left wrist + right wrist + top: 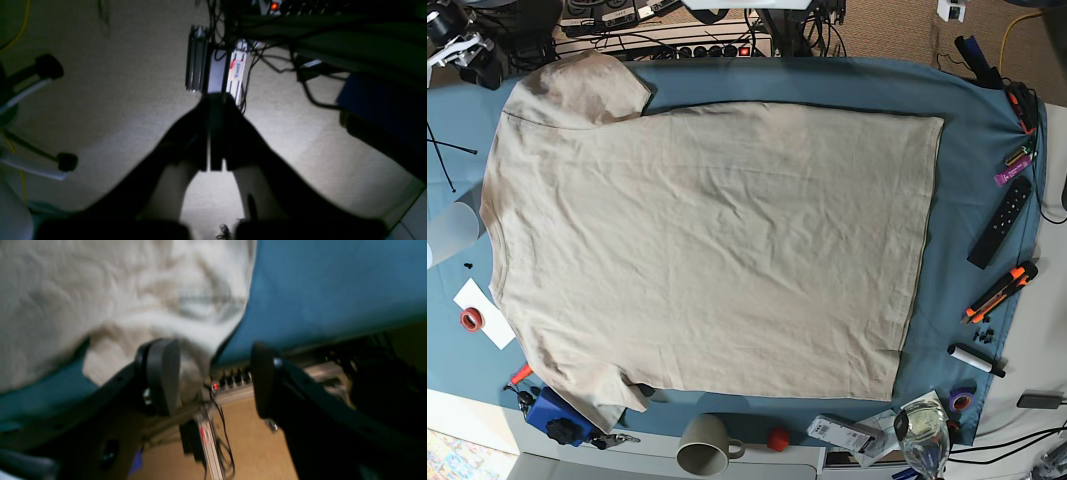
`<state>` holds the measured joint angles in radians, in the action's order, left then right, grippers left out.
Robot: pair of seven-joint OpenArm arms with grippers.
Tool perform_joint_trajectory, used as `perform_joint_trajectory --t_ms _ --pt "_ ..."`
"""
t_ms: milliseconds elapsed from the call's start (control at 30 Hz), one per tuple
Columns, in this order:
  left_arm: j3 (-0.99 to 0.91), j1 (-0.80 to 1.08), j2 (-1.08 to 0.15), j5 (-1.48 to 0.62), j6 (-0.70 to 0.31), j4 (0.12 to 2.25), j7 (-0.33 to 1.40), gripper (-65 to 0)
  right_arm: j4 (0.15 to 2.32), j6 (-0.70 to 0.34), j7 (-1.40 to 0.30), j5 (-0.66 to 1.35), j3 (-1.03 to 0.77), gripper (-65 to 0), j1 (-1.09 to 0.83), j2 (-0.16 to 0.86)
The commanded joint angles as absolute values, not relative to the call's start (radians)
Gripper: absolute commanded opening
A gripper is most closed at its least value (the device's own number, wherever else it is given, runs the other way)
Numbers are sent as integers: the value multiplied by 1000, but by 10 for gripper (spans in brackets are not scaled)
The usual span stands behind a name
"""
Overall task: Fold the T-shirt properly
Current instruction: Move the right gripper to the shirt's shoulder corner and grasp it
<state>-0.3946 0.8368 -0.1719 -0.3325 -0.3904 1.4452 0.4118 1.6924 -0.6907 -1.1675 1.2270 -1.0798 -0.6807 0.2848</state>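
The T-shirt [707, 255] lies spread flat on the blue-covered desk [967, 160]. In the base view its long axis runs left to right: shoulders and sleeves on the left, hem on the right. No fold is made yet, by the look of it.

Your right claw [213, 380] is spread wide, grasping nothing. In its wrist view one pad [163, 373] shows in front of a hanging bit of shirt fabric at the desk edge; the other pad [262, 380] is off the cloth, over the blue cover. The near pad is well above the fabric, not touching it. That hanging bit looks like the far sleeve [592, 90], the one at the top left of the base view, but you can't confirm that from the wrist view alone.

Your left claw [213, 133] is clenched with nothing in it. It points at carpet and cables under the desk, well away from the shirt.

So the right arm is the nearer one: the shirt is up and to the left of the claw in its wrist view, the sleeve edge just beside the pad. A grab on that sleeve would need the claw shifted toward the fabric so both pads straddle it. The left arm has to come up over the desk before it can help.
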Motion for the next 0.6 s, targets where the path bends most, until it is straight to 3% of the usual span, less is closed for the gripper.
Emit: perform_joint_trajectory --t_ms 0,200,567 --pt "-400 856 -177 -338 -394 1471 419 -650 1689 -698 -1144 1245 -1092 -311 -676 303" --pt "-400 856 -178 -338 -394 1575 502 -650 1584 -698 -1144 1234 -1053 -311 -633 308" --pt "-400 856 -178 -338 -394 1681 502 -650 1490 -698 -1150 1195 -879 -311 -556 310"
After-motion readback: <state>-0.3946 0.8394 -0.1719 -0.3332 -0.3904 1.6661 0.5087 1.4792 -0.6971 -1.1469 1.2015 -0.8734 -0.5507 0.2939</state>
